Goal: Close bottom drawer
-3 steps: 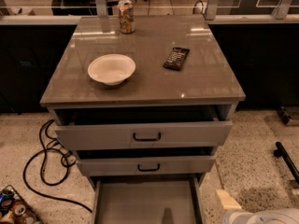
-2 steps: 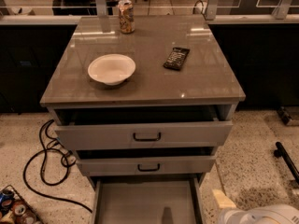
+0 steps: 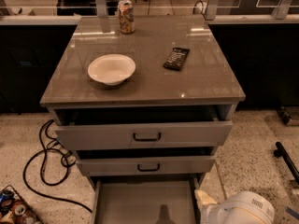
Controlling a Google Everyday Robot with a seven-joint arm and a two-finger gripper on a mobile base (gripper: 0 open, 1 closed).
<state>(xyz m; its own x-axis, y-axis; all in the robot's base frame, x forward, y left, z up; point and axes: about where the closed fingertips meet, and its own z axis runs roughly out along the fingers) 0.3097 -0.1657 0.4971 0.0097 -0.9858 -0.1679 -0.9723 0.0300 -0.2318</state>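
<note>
The grey cabinet has all three drawers open. The bottom drawer [image 3: 140, 197] is pulled out the farthest; its plain grey interior runs off the lower edge, and its front panel and handle are out of view. The middle drawer [image 3: 147, 164] and the top drawer [image 3: 145, 134] are slightly open and show black handles. My gripper [image 3: 205, 202] shows as a pale piece at the bottom right, close to the bottom drawer's right side wall, with the white arm housing [image 3: 243, 211] behind it.
On the cabinet top [image 3: 196, 85] are a white bowl [image 3: 111, 69], a black snack bar and a drink can [image 3: 125, 16]. A black cable [image 3: 42, 167] loops on the floor to the left. A black bar [image 3: 286, 160] lies on the floor to the right.
The white arm housing has come up and leftwards into view at the bottom right, closer to the bottom drawer's right side. The drawers have not moved.
</note>
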